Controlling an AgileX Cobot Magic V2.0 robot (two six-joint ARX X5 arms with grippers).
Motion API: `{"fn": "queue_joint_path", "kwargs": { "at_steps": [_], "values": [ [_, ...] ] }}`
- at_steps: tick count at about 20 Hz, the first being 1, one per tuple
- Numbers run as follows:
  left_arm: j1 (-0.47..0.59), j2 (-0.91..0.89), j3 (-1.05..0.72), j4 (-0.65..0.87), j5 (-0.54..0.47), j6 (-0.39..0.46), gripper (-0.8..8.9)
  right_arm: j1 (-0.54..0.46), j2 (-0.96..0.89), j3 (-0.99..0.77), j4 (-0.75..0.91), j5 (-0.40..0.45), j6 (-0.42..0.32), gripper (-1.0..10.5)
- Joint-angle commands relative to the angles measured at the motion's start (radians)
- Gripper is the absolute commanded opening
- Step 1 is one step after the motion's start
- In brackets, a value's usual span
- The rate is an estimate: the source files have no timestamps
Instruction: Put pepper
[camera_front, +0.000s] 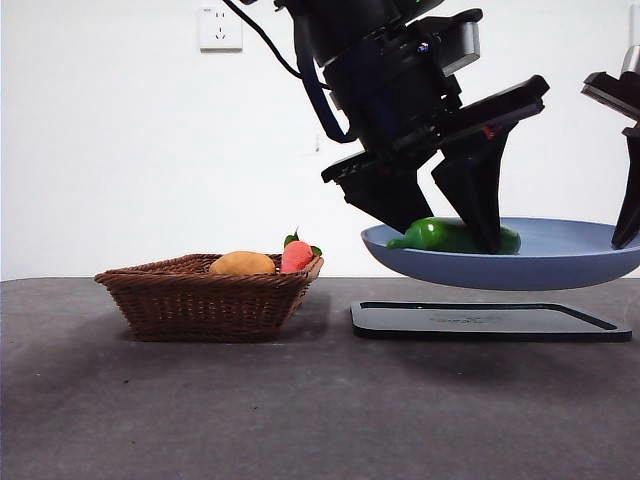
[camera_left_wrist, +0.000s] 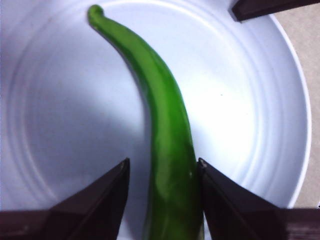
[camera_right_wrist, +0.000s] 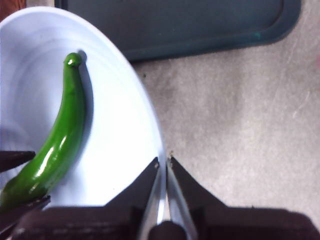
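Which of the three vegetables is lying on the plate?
The long green pepper, between the left end effector jaws on the blue plate; the other two sit in the wicker basket.

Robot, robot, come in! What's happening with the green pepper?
Left end effector straddles long glossy green pepper on pale blue plate. Right end effector clamps plate rim, lifted. Nothing blocking.

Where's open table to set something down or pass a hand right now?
Free: bare table in front of the basket and dark tray. The tray top is bare but sits under the lifted plate. Crowded: the plate, with the left gripper straddling the pepper and the right gripper clamping the rim.
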Motion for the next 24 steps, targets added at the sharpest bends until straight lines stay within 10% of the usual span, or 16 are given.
{"fn": "queue_joint_path", "kwargs": {
  "at_steps": [1, 13, 24],
  "values": [
    [-0.013, -0.024, 0.019, 0.005, 0.000, 0.011, 2.38, 0.002, 0.010, 0.020, 0.002, -0.008, 0.006, 0.1],
    [0.010, -0.311, 0.040, -0.066, -0.003, 0.012, 2.47, -0.016, 0.044, 0.046, 0.059, 0.003, 0.055, 0.1],
    [0.021, -0.664, 0.040, -0.206, -0.056, 0.025, 2.47, -0.040, 0.476, 0.418, 0.064, 0.051, 0.058, 0.1]
  ]
}}
